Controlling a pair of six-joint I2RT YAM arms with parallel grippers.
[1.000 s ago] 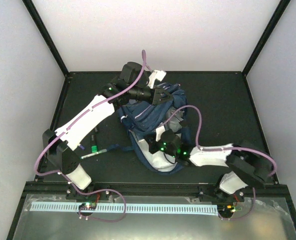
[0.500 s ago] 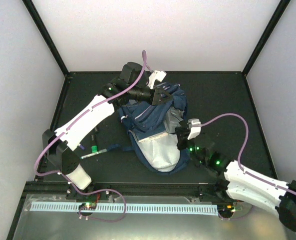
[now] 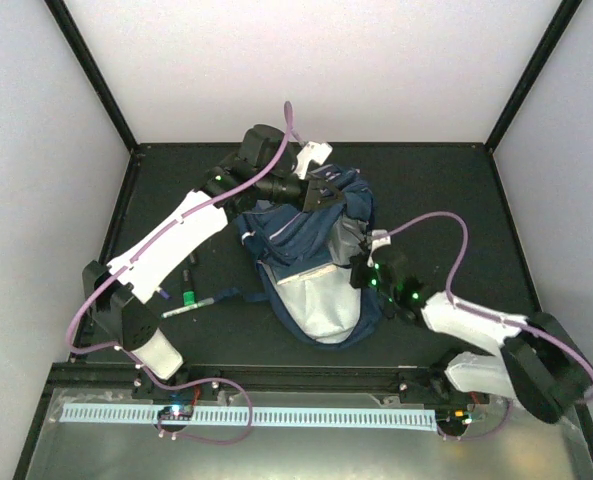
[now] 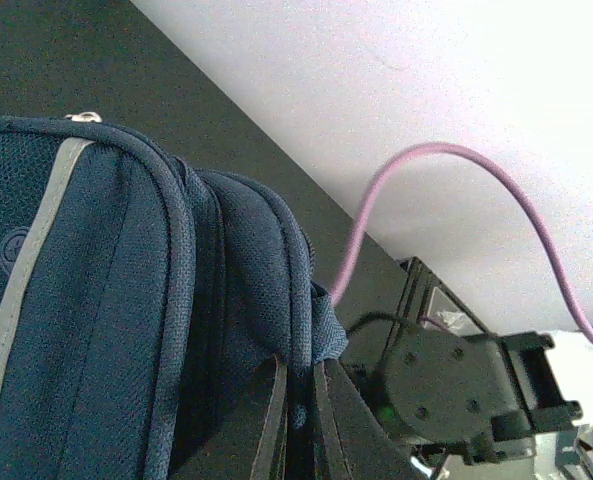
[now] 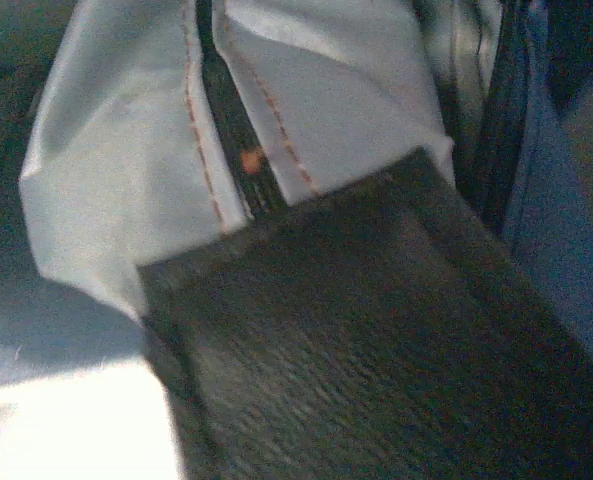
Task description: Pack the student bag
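The student bag (image 3: pixel 301 235), of navy woven fabric, lies open at the middle of the black table (image 3: pixel 446 200), with its smooth pale grey lining (image 3: pixel 321 300) showing inside. The left claw (image 3: pixel 321 192) pinches its top edge; the right claw (image 3: pixel 360 270), pressed together, is at its right rim.

Top camera looks down over the whole counter (image 3: pixel 456 200); both wrist cameras sit close against the bag (image 3: pixel 296 240).
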